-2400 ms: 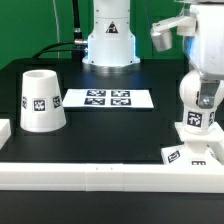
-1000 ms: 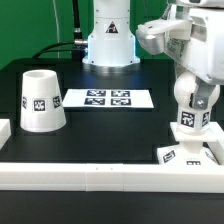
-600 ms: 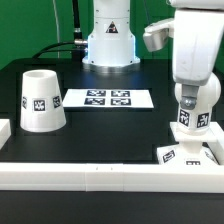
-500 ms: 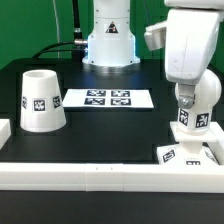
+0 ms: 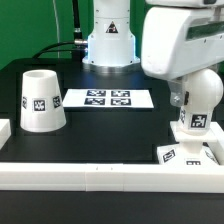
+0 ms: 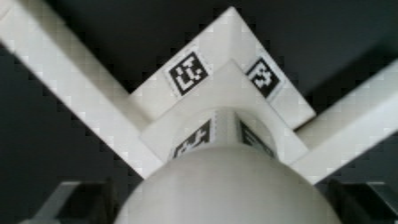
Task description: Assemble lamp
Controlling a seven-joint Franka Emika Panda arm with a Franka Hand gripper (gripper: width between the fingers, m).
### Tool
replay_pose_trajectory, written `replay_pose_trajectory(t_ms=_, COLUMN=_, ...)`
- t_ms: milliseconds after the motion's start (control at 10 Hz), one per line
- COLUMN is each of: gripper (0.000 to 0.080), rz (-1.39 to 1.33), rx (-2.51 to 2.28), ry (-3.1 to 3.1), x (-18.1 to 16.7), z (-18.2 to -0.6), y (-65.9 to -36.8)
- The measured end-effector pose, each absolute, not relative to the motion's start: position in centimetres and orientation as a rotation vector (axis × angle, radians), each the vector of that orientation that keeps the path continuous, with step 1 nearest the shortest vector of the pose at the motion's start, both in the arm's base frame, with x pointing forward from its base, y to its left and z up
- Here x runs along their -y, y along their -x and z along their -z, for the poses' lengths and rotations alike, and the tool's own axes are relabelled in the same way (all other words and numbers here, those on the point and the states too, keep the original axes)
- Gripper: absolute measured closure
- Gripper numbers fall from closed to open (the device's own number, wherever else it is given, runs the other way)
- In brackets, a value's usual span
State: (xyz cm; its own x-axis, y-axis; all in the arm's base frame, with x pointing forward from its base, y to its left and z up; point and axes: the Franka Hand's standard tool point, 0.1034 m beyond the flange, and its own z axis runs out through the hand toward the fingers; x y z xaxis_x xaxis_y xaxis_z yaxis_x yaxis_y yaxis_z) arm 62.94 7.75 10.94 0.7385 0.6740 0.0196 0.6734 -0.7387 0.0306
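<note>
The rounded white bulb (image 5: 200, 100) stands upright on the flat square base (image 5: 185, 153) at the exterior view's right, close to the front rail. My gripper (image 6: 214, 200) is shut on the bulb (image 6: 214, 185) from above, with one dark finger on each side of it. In the exterior view the bulky arm (image 5: 175, 40) hides all but the finger at the bulb's left. The wrist view looks down past the bulb onto the tagged base (image 6: 228, 75). The tapered shade (image 5: 40, 98) stands mouth-down at the exterior view's left, apart from the arm.
The marker board (image 5: 105, 99) lies flat at the middle back. A long white rail (image 5: 90, 172) runs along the front edge, and another rail end (image 5: 3, 130) shows at the left. The robot's pedestal (image 5: 108, 40) stands behind the board.
The arm has turned about the bulb's axis and now fills the upper right of the exterior view. The bulb's tag has shifted sideways, while the bulb stays on the base. The shade has not moved.
</note>
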Motion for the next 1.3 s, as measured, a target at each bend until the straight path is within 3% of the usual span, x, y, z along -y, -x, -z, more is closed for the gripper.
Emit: replay_pose_trajectory(t_ms=1300, gripper=0.0223, rz=-0.098, rx=0.501, ry=-3.161, x=-8.18, z=-11.32, y=-63.54)
